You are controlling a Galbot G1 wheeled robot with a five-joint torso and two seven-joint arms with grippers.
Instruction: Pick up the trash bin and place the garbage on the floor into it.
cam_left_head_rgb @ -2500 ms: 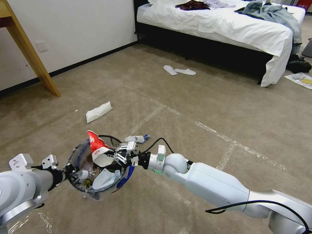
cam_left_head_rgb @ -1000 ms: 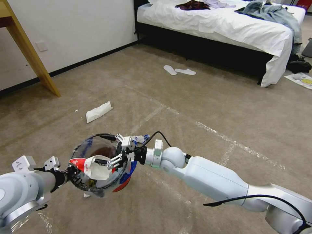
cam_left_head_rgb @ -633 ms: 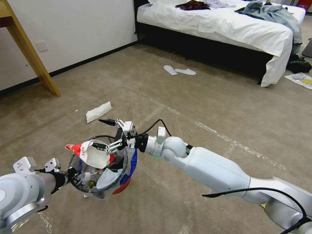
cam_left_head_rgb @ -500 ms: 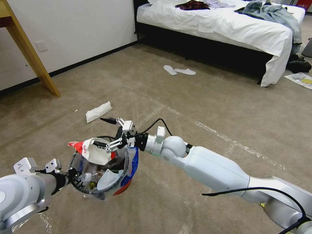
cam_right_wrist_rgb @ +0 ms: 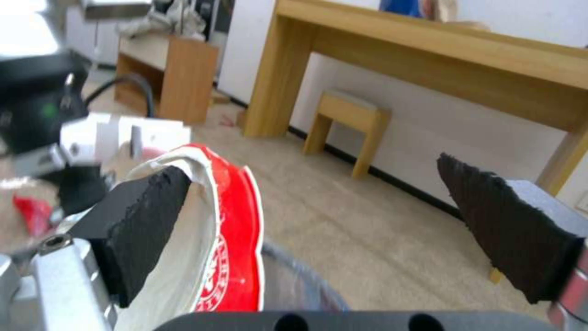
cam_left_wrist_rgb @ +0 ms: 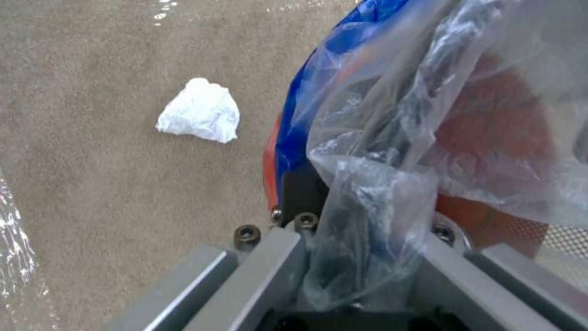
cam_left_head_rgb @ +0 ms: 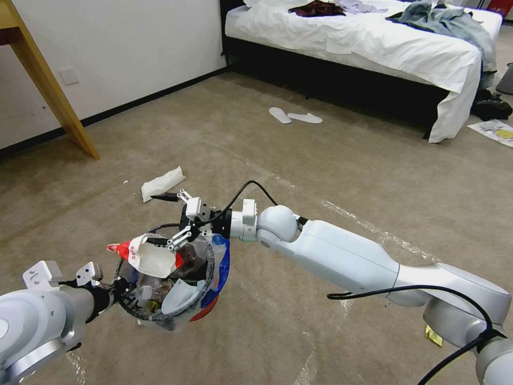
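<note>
My left gripper (cam_left_head_rgb: 114,286) at the lower left is shut on the rim of the trash bin (cam_left_head_rgb: 176,315), held above the carpet. The bin has a red base and a clear, blue-edged liner (cam_left_wrist_rgb: 343,59), with garbage inside. My left gripper (cam_left_wrist_rgb: 361,262) clamps rim and liner together. My right gripper (cam_left_head_rgb: 153,219) hovers open over the bin's far rim, fingers wide apart. A red-and-white wrapper (cam_left_head_rgb: 144,255) lies across the rim, touching the lower finger. In the right wrist view the wrapper (cam_right_wrist_rgb: 229,239) leans against one black finger (cam_right_wrist_rgb: 147,216) of the open gripper (cam_right_wrist_rgb: 312,170).
A white tissue pack (cam_left_head_rgb: 162,183) lies on the carpet beyond the bin. A crumpled tissue (cam_left_wrist_rgb: 199,111) lies on the floor by the bin. A yellow scrap (cam_left_head_rgb: 433,335) sits under my right arm. Slippers (cam_left_head_rgb: 295,115), a bed (cam_left_head_rgb: 374,43) and a table leg (cam_left_head_rgb: 53,91) stand farther off.
My right gripper rose out of the bin's mouth and opened, letting go of the red-and-white wrapper, which now lies on the rim. The arm then drew a little to the left.
</note>
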